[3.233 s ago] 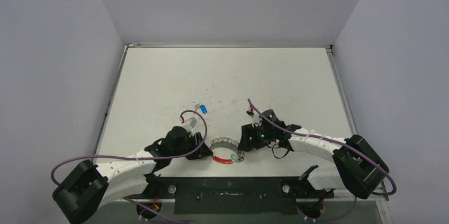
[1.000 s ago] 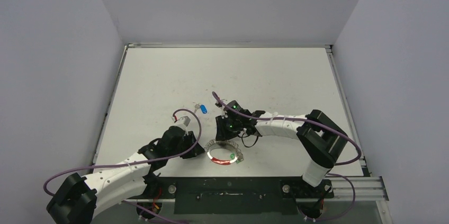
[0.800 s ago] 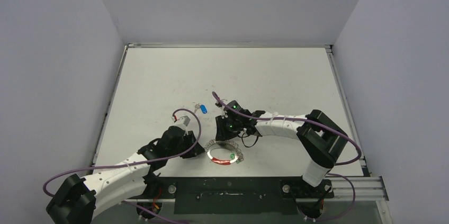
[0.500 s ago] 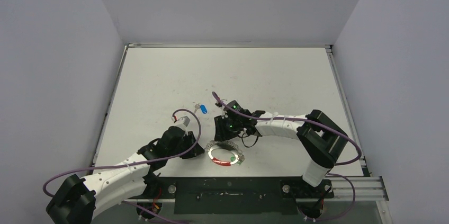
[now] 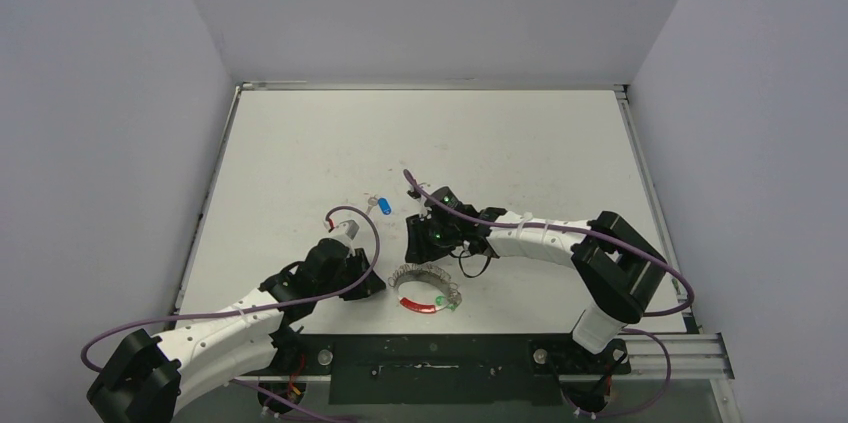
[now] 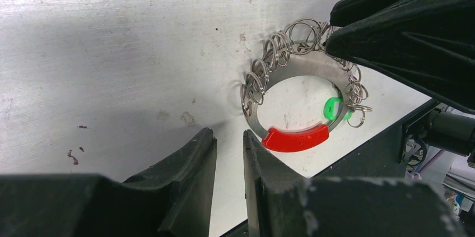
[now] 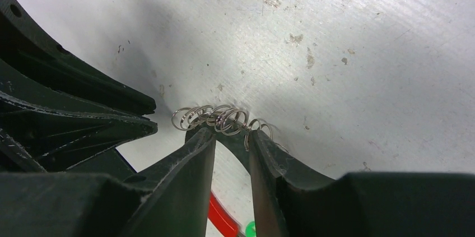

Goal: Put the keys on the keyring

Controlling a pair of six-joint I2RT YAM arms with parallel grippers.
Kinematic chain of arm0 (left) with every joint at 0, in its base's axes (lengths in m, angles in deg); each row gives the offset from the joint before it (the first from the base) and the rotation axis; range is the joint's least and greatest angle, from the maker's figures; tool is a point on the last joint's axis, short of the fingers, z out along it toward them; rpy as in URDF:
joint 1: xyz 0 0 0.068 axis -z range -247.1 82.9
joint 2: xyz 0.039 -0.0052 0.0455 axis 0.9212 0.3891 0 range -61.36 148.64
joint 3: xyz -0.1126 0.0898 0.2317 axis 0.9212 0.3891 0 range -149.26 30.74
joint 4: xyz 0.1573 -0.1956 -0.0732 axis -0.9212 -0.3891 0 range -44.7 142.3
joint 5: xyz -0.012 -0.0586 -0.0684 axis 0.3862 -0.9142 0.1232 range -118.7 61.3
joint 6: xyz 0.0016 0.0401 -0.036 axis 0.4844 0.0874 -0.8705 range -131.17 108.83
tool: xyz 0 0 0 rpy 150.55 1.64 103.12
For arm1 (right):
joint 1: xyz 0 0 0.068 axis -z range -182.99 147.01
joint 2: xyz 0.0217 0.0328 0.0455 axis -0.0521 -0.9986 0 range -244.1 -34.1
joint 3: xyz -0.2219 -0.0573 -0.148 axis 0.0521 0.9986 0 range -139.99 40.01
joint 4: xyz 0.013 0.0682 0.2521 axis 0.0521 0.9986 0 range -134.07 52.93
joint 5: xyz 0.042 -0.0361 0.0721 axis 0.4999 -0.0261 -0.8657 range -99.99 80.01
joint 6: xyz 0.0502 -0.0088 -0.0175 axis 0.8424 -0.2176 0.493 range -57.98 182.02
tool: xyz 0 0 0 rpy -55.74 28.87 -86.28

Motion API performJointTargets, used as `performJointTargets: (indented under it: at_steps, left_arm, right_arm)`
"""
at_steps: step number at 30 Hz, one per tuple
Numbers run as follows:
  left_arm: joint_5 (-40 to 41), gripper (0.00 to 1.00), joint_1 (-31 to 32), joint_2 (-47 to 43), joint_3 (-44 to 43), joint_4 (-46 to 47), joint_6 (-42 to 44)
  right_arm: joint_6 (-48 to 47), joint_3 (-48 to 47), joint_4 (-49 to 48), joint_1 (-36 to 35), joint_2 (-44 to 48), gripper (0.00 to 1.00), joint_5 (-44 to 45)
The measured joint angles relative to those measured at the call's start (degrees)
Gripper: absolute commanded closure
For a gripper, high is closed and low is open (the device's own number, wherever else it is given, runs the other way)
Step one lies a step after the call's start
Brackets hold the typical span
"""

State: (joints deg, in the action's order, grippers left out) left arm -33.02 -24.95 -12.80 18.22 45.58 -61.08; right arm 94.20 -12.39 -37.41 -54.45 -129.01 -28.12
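The keyring lies flat near the table's front edge; its red sleeve faces the arms and several small rings hang along its far arc. The green key's head rests against the ring's right side. The blue key lies alone further back on the left. My right gripper stands over the ring's far arc, jaws a little apart with the band crossing between the tips. My left gripper sits at the ring's left edge, narrowly open with only table in the gap.
The black base plate runs along the table's near edge, just in front of the ring. Purple cables loop over both wrists. The white table carries small stains, and grey walls close it in on three sides.
The right gripper's jaws have closed partway over the ring's far arc and its arm has shifted a little to the right. The left arm has stayed still.
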Motion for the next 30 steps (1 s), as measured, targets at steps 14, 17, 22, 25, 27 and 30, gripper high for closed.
performJointTargets:
  at_steps: [14, 17, 22, 25, 27, 30]
  left_arm:
    - [0.0, 0.77, 0.0, 0.0, 0.0, 0.0, 0.0]
    - [0.0, 0.77, 0.0, 0.0, 0.0, 0.0, 0.0]
    - [0.0, 0.77, 0.0, 0.0, 0.0, -0.1, 0.0]
    - [0.0, 0.77, 0.0, 0.0, 0.0, -0.1, 0.0]
    - [0.0, 0.77, 0.0, 0.0, 0.0, -0.1, 0.0]
    - [0.0, 0.77, 0.0, 0.0, 0.0, -0.2, 0.0]
  right_arm:
    - [0.3, 1.5, 0.8, 0.0, 0.0, 0.7, 0.9]
    - [0.5, 1.6, 0.7, 0.0, -0.1, 0.72, 0.9]
    - [0.9, 1.7, 0.6, 0.0, -0.6, 0.78, 0.9]
    - [1.3, 1.7, 0.1, 0.0, -0.6, 0.78, 0.9]
    - [1.4, 1.7, -0.2, 0.0, -0.6, 0.75, 0.9]
    - [1.5, 1.7, -0.2, -0.1, -0.6, 0.71, 0.9]
